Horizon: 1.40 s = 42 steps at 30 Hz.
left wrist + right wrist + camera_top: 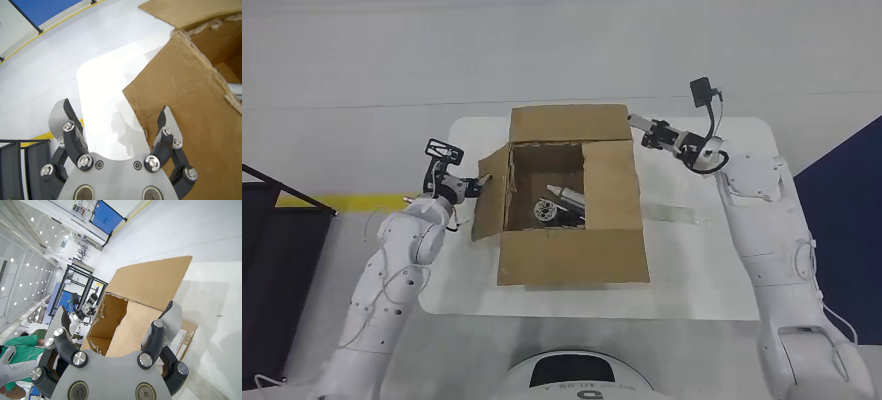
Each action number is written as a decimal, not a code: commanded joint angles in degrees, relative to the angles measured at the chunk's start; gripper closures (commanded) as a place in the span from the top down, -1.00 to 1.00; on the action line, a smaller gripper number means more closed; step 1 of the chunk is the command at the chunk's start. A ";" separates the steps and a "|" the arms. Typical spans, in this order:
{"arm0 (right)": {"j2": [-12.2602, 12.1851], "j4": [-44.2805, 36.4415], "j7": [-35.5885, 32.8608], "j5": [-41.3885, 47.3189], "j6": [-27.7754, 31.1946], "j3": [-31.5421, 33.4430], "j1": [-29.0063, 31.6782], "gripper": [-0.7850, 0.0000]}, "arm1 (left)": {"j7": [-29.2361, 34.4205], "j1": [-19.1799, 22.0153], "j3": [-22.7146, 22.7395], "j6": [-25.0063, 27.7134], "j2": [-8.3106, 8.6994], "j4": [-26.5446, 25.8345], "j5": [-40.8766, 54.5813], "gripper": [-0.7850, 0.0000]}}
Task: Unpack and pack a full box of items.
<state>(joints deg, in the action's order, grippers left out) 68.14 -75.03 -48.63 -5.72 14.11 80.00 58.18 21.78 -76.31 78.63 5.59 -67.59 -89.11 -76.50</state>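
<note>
Top view: the box (572,255) sits open mid-surface (692,285) with items (557,205) inside, so unpacking looks barely begun.

Left wrist view: the left pincer (117,115) gapes wide, empty, straddling the edge of the left flap (179,106).

Right wrist view: the right pincer (117,309) gapes too, empty, over the box's far-right corner.

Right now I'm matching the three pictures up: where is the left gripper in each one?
Top view: left gripper beside the cardboard box's opened side flap.
Left wrist view: gripper in foreground, open, flap's edge between its fingers.
Right wrist view: gripper small, beyond the box's far wall.
Shared landmark: the cardboard box.
</note>
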 commanded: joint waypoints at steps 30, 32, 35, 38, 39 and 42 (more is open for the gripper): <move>-0.82 14.62 -11.63 19.97 6.39 -0.23 3.01 1.00 | 14.02 10.53 -26.14 3.79 -4.25 -4.75 -0.98 1.00; -0.85 15.15 -12.60 20.58 6.54 -0.47 2.77 1.00 | 13.40 11.32 -27.24 3.19 -4.69 -3.52 -0.80 1.00; -0.80 16.19 -14.61 21.94 6.89 -1.19 2.04 1.00 | 11.26 12.42 -28.64 1.79 -5.52 -1.73 0.99 1.00; -0.72 17.64 -16.75 23.93 7.28 -1.85 1.20 1.00 | 9.48 13.02 -29.63 -0.89 -6.54 -1.92 5.46 1.00; -0.70 18.21 -17.29 24.52 7.44 -1.98 0.91 1.00 | 8.81 13.24 -29.99 -1.60 -6.84 -2.40 6.49 1.00; -0.68 19.87 -18.65 25.98 7.85 -2.29 0.04 1.00 | 6.99 13.39 -30.72 -3.75 -7.58 -3.49 8.83 1.00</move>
<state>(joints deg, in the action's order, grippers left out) 67.46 -55.64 -66.86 19.85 21.84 77.78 58.46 29.16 -62.94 48.06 2.43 -75.00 -92.26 -68.33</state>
